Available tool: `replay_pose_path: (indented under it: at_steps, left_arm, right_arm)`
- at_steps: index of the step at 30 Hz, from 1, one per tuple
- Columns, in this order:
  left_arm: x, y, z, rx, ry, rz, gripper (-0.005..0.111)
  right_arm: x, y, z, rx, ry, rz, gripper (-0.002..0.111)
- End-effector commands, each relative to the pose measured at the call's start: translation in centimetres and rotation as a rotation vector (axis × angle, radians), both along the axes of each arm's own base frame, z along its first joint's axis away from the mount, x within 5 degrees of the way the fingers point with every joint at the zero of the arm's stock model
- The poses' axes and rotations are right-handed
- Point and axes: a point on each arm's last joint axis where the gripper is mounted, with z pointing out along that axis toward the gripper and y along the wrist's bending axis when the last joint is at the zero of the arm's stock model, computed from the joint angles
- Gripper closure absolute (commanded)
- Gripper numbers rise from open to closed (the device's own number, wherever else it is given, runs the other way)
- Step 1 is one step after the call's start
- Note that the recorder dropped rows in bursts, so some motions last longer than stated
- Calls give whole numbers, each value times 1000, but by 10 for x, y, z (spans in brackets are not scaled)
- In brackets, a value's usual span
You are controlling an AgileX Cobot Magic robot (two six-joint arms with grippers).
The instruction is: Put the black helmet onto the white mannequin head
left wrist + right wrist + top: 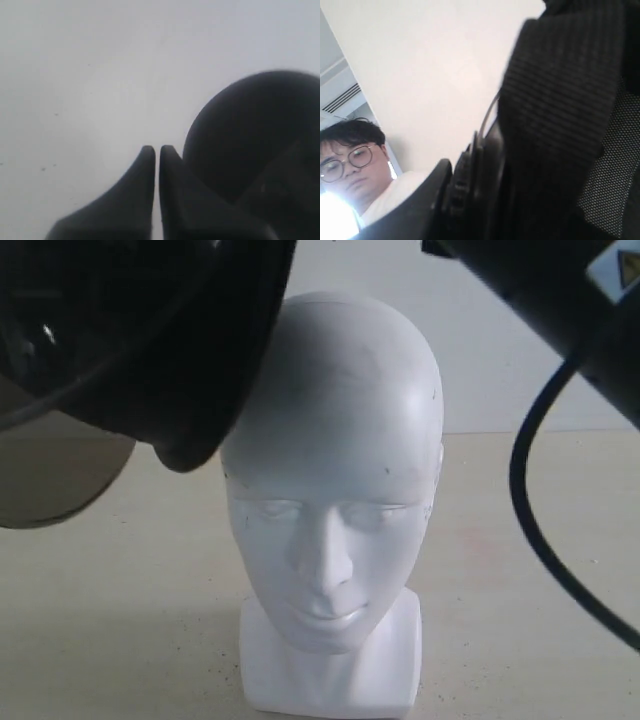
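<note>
Mid-placement, my right gripper [462, 160] is clamped on the helmet [150, 330] and my left gripper [156, 150] is pinched closed beside its dome, holding it tilted, high beside the crown of the mannequin head [330, 440]; next it needs centring, levelling and lowering.

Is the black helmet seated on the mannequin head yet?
No, the black helmet hangs tilted beside the white mannequin head, whose crown and face are bare.
</note>
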Motion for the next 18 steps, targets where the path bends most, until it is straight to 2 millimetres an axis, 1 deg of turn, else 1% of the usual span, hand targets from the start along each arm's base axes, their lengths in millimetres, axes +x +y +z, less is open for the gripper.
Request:
replay_pose_path:
  at_steps: [1, 2, 3, 5, 8, 10, 12, 15, 18]
  left_arm:
    - [23, -11, 53, 63, 38, -112, 102]
    - [33, -14, 70, 69, 50, -158, 102]
    - [40, -18, 79, 102, 62, -190, 102]
    - [63, -26, 100, 153, 110, -278, 102]
    - [99, -34, 116, 182, 227, -395, 102]
    - [121, -41, 121, 207, 263, -496, 102]
    - [136, -46, 129, 251, 253, -563, 102]
    - [159, -47, 134, 264, 271, -588, 102]
    - [179, -47, 130, 252, 314, -601, 102]
  right_arm:
    - [-5, -11, 0, 89, -52, -58, 109]
    - [-4, -12, -1, 86, -56, -72, 109]
    - [-4, -12, -3, 83, -54, -87, 109]
    - [-1, -14, -6, 90, -42, -127, 109]
    - [1, -17, -15, 84, -16, -167, 109]
    - [2, -17, -23, 59, -18, -196, 109]
    - [2, -19, -31, 37, -13, -229, 109]
    - [2, -25, -41, 23, 4, -287, 109]
    - [-3, -34, -46, 8, -20, -353, 109]
